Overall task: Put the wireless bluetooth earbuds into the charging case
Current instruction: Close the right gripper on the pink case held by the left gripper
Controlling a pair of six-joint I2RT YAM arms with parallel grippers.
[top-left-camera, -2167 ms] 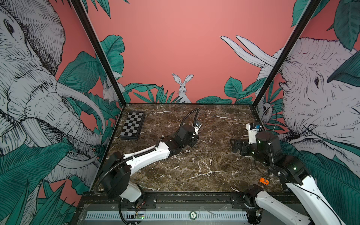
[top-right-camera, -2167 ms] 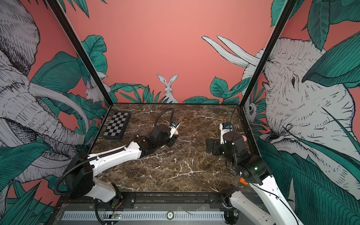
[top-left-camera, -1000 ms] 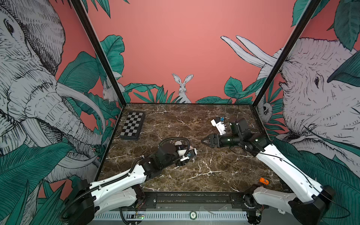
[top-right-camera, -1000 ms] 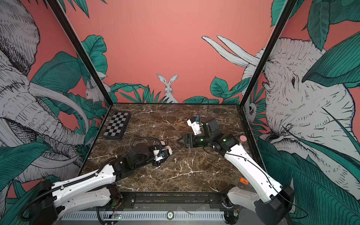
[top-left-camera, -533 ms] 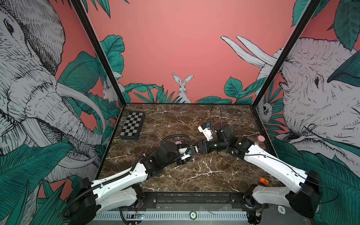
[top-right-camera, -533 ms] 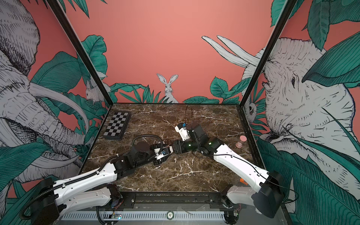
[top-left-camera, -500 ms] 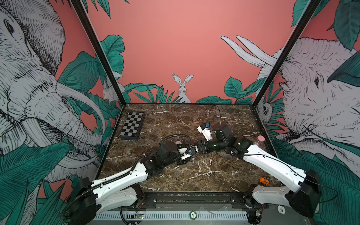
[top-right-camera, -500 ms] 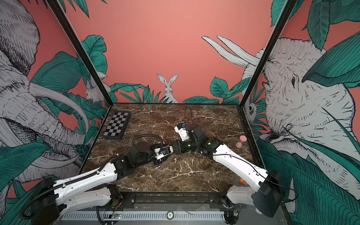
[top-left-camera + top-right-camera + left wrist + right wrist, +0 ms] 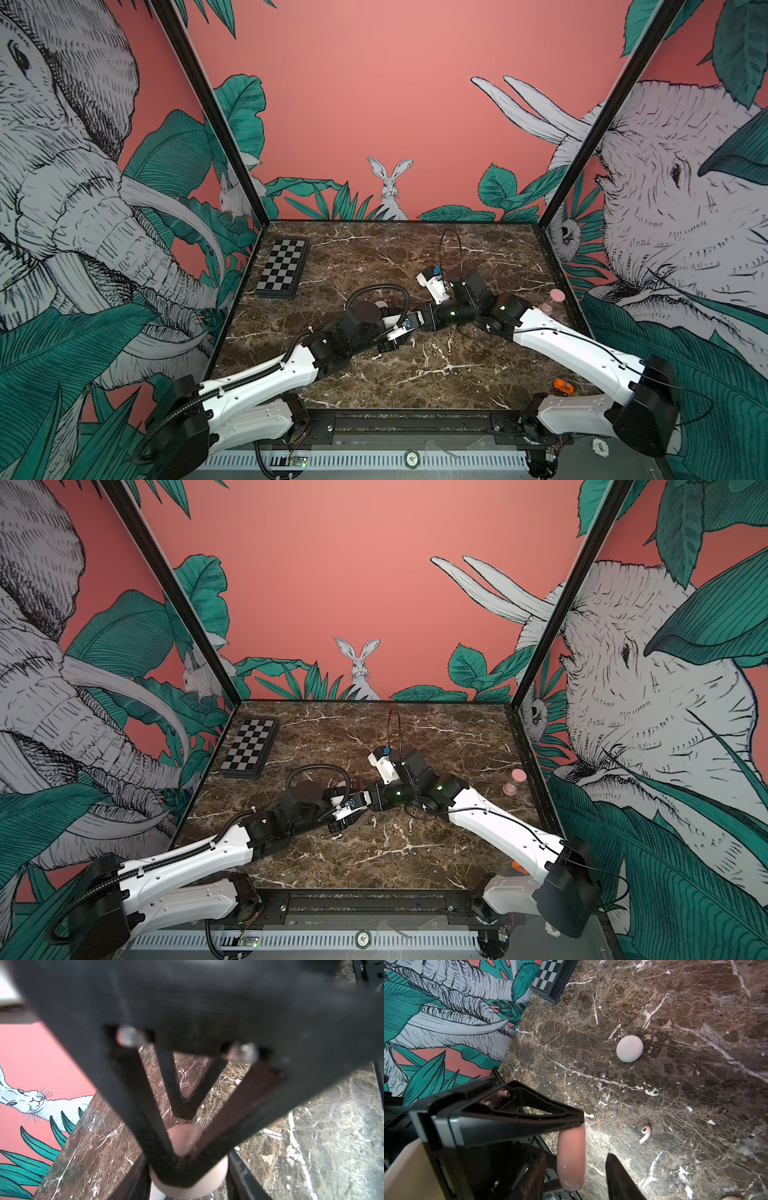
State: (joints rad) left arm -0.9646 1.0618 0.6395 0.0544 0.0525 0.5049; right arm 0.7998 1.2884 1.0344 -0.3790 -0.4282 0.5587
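Left claw (image 9: 188, 1155) clenching smooth rounded pink case (image 9: 182, 1138), right claw (image 9: 595, 1138) parted astride it

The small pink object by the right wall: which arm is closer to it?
Right. The right arm passes close beside the pink object. The left arm enters from the opposite side and ends near the table's middle, far from it.

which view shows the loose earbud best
The right wrist view: the earbud lies unobstructed, bulb and stem clear. In both top views it is a tiny whitish speck; the left wrist view catches just its bulb.
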